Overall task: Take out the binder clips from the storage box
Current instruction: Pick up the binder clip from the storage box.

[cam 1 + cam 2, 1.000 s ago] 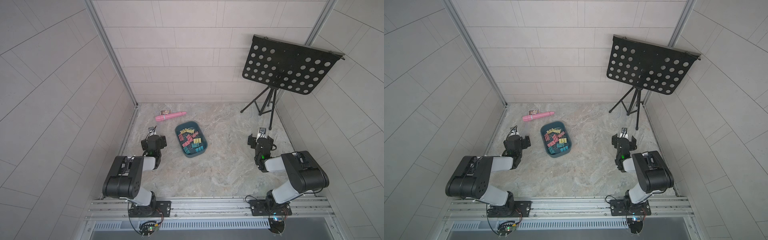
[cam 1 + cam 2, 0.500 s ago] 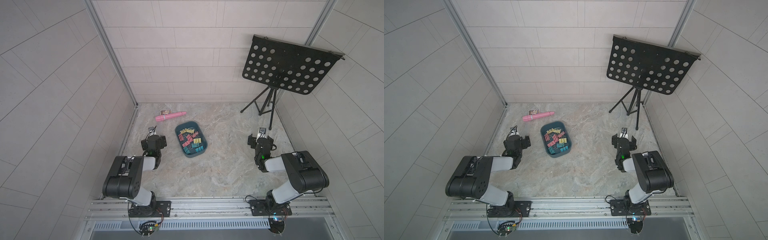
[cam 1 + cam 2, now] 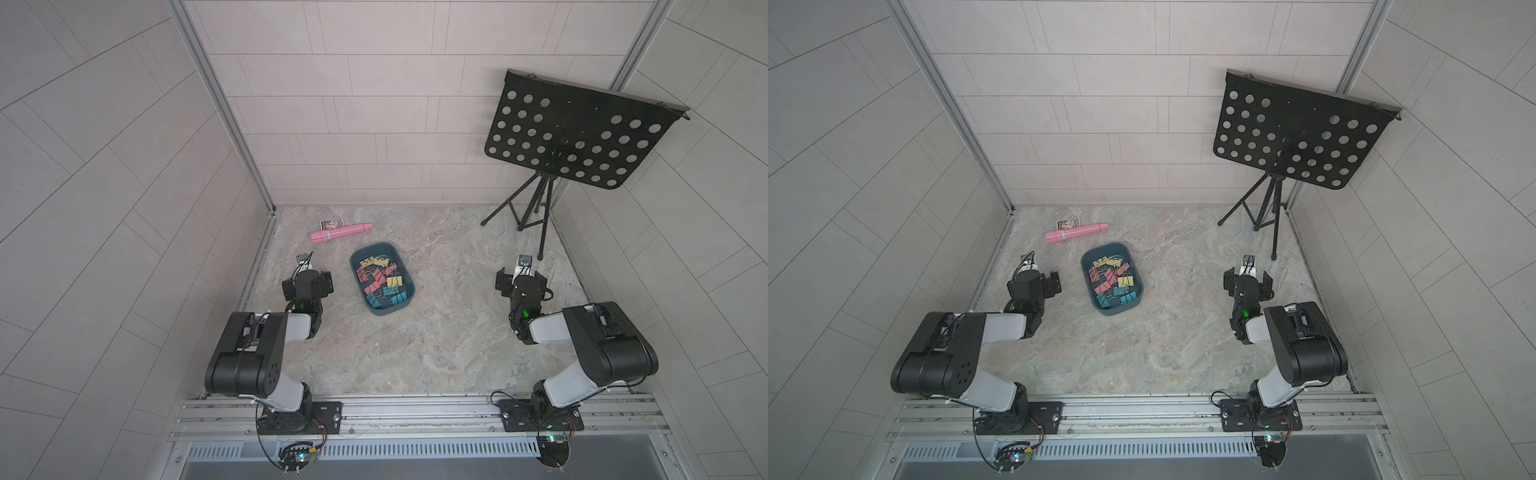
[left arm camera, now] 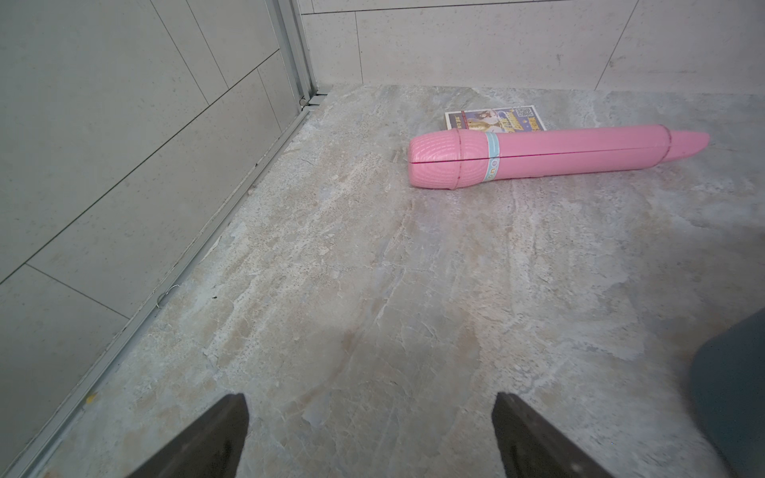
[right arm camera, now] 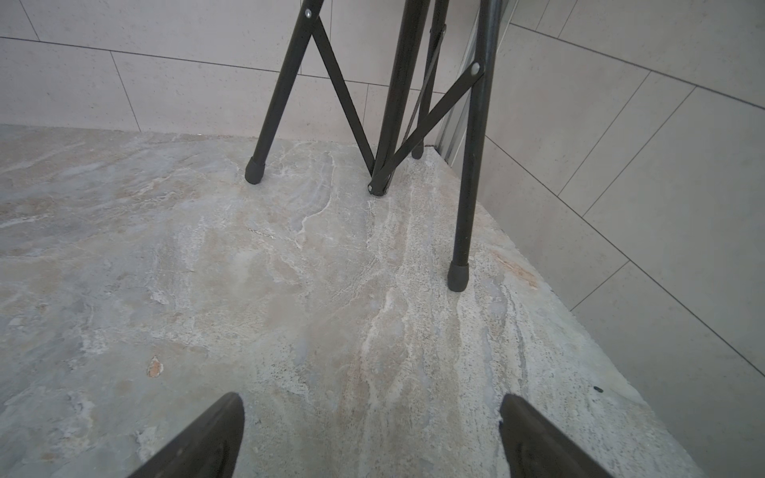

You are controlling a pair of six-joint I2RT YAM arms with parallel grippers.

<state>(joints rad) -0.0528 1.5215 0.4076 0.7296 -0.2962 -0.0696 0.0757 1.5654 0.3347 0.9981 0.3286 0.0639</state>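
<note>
Teal storage box [image 3: 384, 309] just left of the surface's middle shows you binder clips [image 3: 380, 282] only in both top views; the left wrist view crops it. Left claw [image 4: 368, 399] and right claw [image 5: 370, 397]: released, empty.

Both top views overhead, sharing whole tabletop [image 3: 436, 332], wrist views low

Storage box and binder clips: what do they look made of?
The storage box looks like matte moulded plastic: dark teal, rounded corners, one-piece walls. The binder clips seem painted metal with thin wire handles, though too small to be sure.
</note>
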